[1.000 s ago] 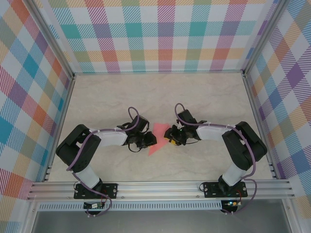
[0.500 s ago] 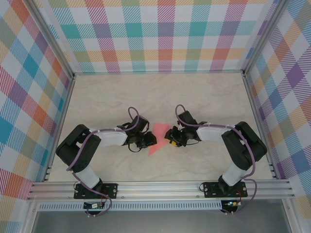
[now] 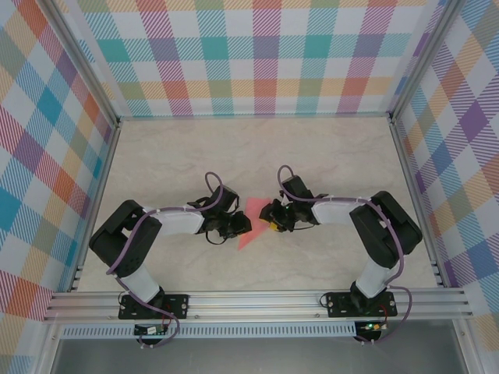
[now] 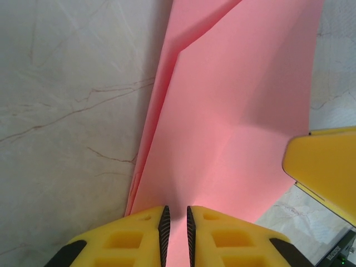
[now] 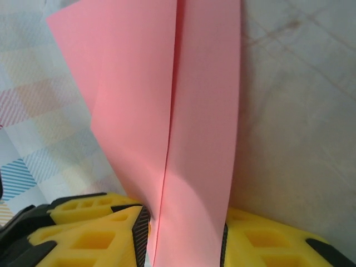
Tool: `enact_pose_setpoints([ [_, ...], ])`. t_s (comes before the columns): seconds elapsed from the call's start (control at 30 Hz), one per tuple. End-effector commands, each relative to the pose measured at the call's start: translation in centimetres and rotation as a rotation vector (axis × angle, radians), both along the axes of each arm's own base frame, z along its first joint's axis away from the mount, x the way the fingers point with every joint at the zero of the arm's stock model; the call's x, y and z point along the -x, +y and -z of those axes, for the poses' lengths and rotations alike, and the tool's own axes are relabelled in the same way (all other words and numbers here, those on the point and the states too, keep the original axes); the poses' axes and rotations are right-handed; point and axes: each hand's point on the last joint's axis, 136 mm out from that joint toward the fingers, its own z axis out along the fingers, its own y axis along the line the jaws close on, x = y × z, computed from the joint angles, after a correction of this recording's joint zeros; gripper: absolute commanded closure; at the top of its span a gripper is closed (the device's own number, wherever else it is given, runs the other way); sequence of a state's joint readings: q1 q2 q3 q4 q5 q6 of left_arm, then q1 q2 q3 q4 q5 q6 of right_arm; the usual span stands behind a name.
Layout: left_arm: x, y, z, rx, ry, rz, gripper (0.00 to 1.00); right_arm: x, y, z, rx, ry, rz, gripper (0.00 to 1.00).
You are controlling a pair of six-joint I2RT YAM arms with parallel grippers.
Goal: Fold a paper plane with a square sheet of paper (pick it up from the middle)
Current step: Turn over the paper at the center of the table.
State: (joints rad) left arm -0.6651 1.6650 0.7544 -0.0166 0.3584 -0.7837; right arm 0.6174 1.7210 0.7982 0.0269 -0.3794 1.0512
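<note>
The square sheet of paper (image 3: 251, 222), creased into a long pointed shape, sits mid-surface (image 3: 195, 156) between the arms, its long axis running far to near. The left pincer (image 3: 240, 226) rests over the paper near one long edge, its jaws nearly together. The right pincer (image 3: 271, 220) straddles the opposite folded side with its jaws apart, and the paper hides its pads. Both arms are equally near.

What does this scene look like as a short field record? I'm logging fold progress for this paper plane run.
paper: folded pink sheet of paper, creased, with overlapping flaps
place: over the middle of the table, between the two grippers
left gripper: nearly shut, over the sheet by one long edge
right gripper: jaws apart with the sheet running between them; grip unclear
</note>
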Motion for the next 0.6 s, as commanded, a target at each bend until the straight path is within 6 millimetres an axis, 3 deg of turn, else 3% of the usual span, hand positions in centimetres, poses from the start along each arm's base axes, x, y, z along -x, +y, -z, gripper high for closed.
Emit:
enact_pose_setpoints([
  [0.0, 1.0, 0.9, 0.5, -0.015, 0.044, -0.027, 0.80, -1.1, 1.4, -0.9, -0.048, -0.028, -0.004, 0.62],
  [0.27, 0.0, 0.5, -1.7, 0.030, -0.010, -0.050, 0.76, -2.1, 2.3, -1.5, -0.077, -0.070, -0.021, 0.62],
  [0.43, -0.6, 2.0, -3.8, -0.007, -0.090, -0.083, 0.73, -2.0, 2.1, -0.8, -0.064, -0.063, -0.026, 0.63],
  [0.57, -0.6, 3.8, -3.6, -0.086, -0.095, -0.098, 0.72, -1.8, 2.1, -0.5, -0.066, -0.055, -0.025, 0.63],
])
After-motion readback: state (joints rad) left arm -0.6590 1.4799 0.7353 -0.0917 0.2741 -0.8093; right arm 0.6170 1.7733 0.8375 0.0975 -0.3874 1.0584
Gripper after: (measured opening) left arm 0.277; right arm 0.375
